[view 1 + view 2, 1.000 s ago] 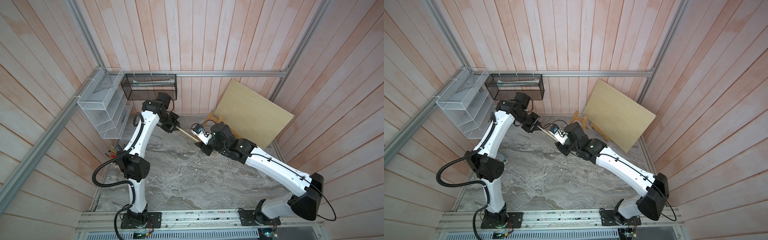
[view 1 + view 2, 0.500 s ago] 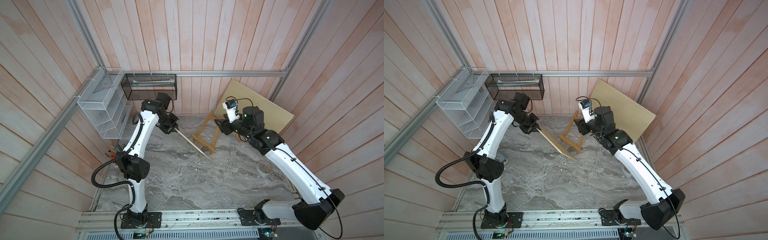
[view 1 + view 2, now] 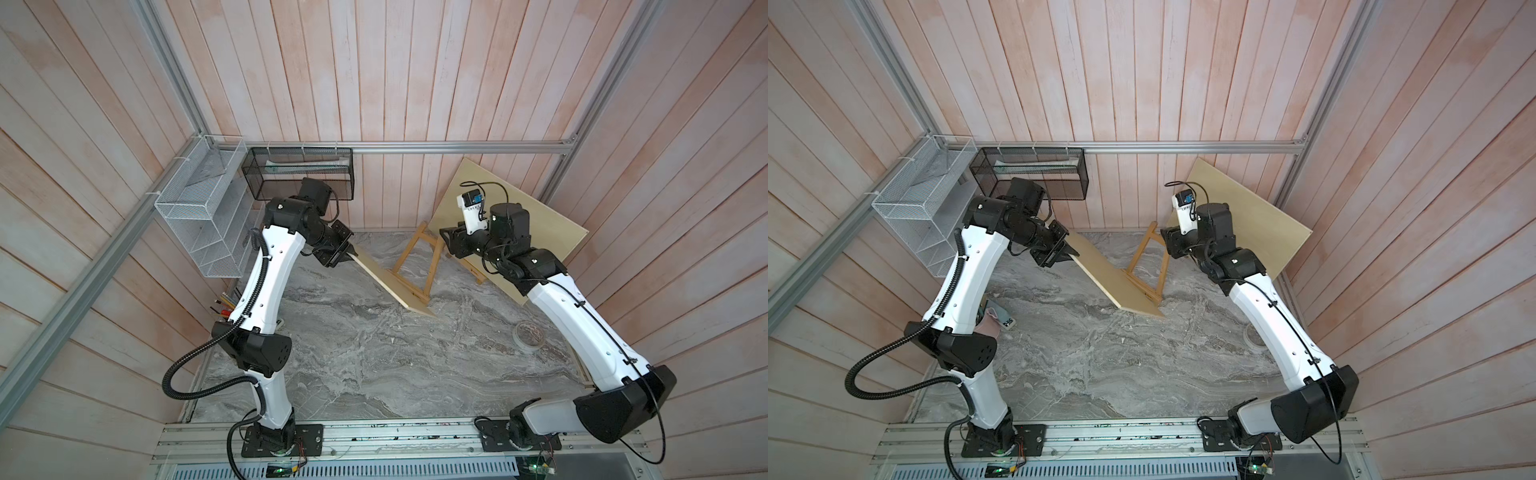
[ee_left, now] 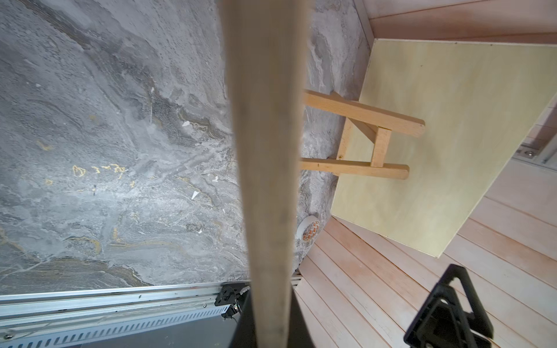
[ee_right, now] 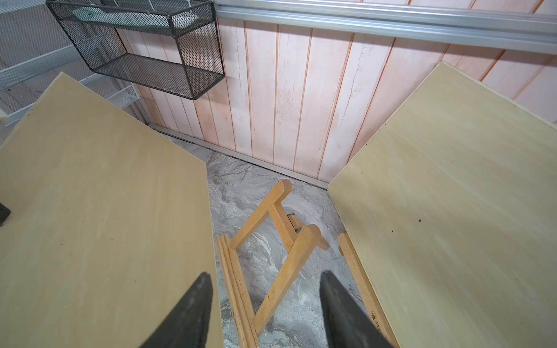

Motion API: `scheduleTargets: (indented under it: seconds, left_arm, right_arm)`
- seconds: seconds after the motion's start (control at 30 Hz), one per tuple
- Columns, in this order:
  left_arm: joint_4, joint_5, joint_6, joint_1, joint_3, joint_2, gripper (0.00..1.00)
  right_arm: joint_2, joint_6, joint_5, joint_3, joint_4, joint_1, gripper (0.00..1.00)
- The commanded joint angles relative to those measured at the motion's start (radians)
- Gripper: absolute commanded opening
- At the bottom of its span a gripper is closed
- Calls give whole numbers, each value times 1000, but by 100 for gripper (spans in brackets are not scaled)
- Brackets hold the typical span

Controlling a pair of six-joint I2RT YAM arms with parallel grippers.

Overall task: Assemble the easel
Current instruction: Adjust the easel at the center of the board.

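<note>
The easel [image 3: 415, 266] [image 3: 1148, 266] is a small honey-brown slat frame standing at the back of the grey table, also in the left wrist view [image 4: 361, 144] and the right wrist view [image 5: 271, 250]. My left gripper [image 3: 347, 255] [image 3: 1065, 251] [image 4: 271, 328] is shut on the edge of a pale plywood board [image 3: 390, 282] [image 3: 1113, 278] [image 4: 265, 150] [image 5: 105, 226]. The board slopes down past the easel's lower ledge. I cannot tell whether they touch. My right gripper [image 3: 446, 237] [image 3: 1167, 239] [image 5: 265, 283] hangs open above the easel, holding nothing.
A second plywood board [image 3: 548, 232] [image 5: 452, 211] leans in the back right corner, with a wooden slat [image 5: 361, 286] under its lower edge. A black mesh basket [image 3: 299, 178] and a white wire rack [image 3: 199, 224] hang at the back left. A round lid [image 3: 528, 334] lies at the right.
My right arm has drawn back from the board near the left gripper to the back right, its jaws now wider. The held board swung down beside the easel.
</note>
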Motion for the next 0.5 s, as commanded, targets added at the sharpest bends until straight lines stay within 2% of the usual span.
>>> scheduleTargets:
  seconds: [0.0, 0.23, 0.47]
  left_arm:
    - [194, 106, -11, -21, 51, -38, 0]
    - [265, 101, -66, -50, 47, 6, 0]
    - [234, 59, -119, -63, 43, 23, 0]
  right_arm:
    - [9, 1, 25, 19, 0, -22, 59]
    - [67, 19, -13, 76, -27, -97, 59]
    - [176, 60, -152, 161, -23, -191, 58]
